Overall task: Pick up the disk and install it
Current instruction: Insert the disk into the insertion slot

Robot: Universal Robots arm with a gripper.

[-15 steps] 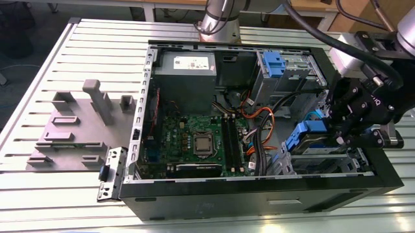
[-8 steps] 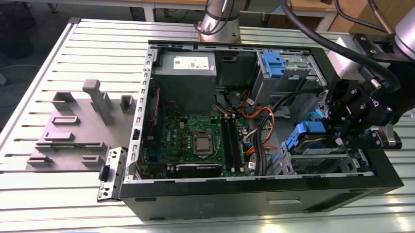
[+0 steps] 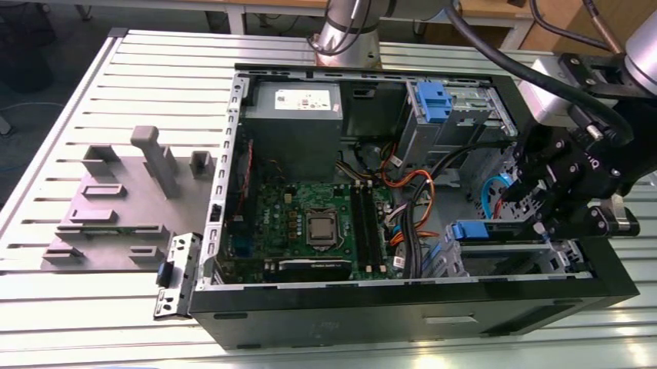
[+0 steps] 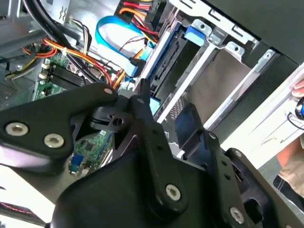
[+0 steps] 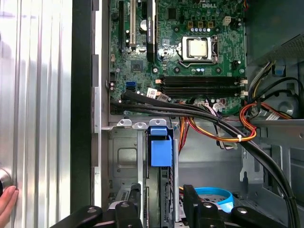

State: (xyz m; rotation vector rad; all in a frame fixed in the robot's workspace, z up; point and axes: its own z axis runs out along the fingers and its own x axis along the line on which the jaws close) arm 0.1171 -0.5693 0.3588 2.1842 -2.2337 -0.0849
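**One disk down in its bay, grip unclear**

Exterior view: the case [image 3: 411,296] lies open on the slatted table [image 3: 154,77], with the grey stand [image 3: 123,192] well apart at the view's left. The disk [image 3: 475,231] stands on edge in the bay [image 3: 513,257], at the corner of the case on the view's right. Its blue tab points toward the board [image 3: 308,223]. The gripper [image 3: 534,215] hangs directly over it. The arm [image 3: 616,84] reaches in from the view's right, with the wrist bent so the tool points down into the case. I judge the pick-up done and the disk already entered in its slot. Whether it is pushed fully home does not show.

Second wrist view: the gripper's black links cross the foreground. Beyond them the disk [image 4: 166,66] lies between the bay's metal rails, with the blue tab at the far end.

First wrist view: the disk [image 5: 160,145] is seen edge-on, its tab just short of the cables [image 5: 213,118] that run between the bay and the board. The gripper [image 5: 161,202] sits at the disk's near end. I cannot tell whether it pinches the disk or has let go. A hand [image 5: 7,204] rests at the table's edge, well apart from the work.
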